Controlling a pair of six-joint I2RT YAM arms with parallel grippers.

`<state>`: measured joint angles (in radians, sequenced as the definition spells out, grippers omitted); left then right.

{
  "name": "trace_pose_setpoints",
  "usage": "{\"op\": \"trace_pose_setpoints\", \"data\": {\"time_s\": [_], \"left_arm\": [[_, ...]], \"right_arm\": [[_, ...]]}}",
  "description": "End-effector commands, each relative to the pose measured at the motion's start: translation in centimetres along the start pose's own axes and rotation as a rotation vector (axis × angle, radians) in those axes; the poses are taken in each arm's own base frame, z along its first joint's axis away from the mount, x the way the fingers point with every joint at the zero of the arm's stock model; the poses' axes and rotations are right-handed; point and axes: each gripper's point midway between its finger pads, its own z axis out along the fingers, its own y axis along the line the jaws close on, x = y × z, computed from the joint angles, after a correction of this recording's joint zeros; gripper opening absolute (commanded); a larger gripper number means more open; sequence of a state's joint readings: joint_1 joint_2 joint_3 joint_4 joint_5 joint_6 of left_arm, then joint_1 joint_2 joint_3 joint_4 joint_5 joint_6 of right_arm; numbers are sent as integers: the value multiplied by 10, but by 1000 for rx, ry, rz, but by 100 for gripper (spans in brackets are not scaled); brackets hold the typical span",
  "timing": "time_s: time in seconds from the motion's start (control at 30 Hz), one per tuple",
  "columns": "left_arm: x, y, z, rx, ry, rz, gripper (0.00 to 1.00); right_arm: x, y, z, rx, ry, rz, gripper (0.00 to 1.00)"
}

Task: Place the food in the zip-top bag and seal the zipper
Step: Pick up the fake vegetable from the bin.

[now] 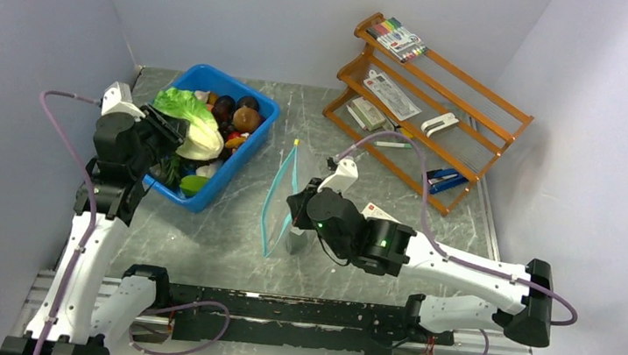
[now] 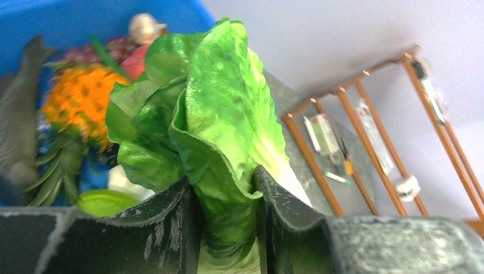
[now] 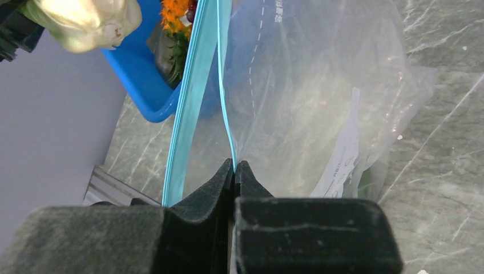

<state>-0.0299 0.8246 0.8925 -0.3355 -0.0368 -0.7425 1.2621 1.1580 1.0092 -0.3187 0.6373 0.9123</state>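
Desk (image 1: 198, 245): grey, marbled. A bare band ran along its near edge, between the arm bases and the items below.

1. Right gripper (image 3: 234, 165): mid-desk, fingers clenched flat together on one lip of the clear crinkly plastic zip-top bag (image 3: 297, 103). The bag stood on edge at the desk's centre with its white label low on the side wall.

2. Thin teal-blue zipper strip (image 3: 191, 85): unsealed. Its two halves were parted into a narrow wedge. The mouth faced the desk's left side, with open desk between it and the bin.

3. Rigid blue plastic bin (image 1: 237, 165): far-left quarter, set cornerwise, its near corner well apart from the bag. It held a brown round fruit (image 1: 246, 118), an orange knobbly fruit (image 2: 80, 97) and other small pieces.

4. Left gripper (image 2: 225, 188): over the bin's left rim, close to the left wall. It was clamped on the middle of the green leafy toy lettuce (image 2: 217, 103), whose leaves stood out past the fingertips. Contact with the pile beneath could not be judged.

5. Orange-brown slatted wooden rack (image 1: 470, 81): far-right corner, carrying markers and white packs, well apart from the bag.
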Motion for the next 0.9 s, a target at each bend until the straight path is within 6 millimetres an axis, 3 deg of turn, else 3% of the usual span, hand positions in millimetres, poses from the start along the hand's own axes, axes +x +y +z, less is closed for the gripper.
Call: {"op": "trace_pose_setpoints", "data": {"time_s": [0.0,0.4,0.6,0.87], "left_arm": [[-11,-59,-24,334,-41,132,33],[7,-129,-112,906,-67,269,32],[4,-145,-152,1074,-119,262,34],[18,-134,-155,1147,-186,234,35]], "right_arm": [[-10,12,2,-14,-10,28,0],[-3,36,26,-53,64,76,0],[-8,52,38,-135,99,178,0],[-13,71,48,-231,133,285,0]]}}
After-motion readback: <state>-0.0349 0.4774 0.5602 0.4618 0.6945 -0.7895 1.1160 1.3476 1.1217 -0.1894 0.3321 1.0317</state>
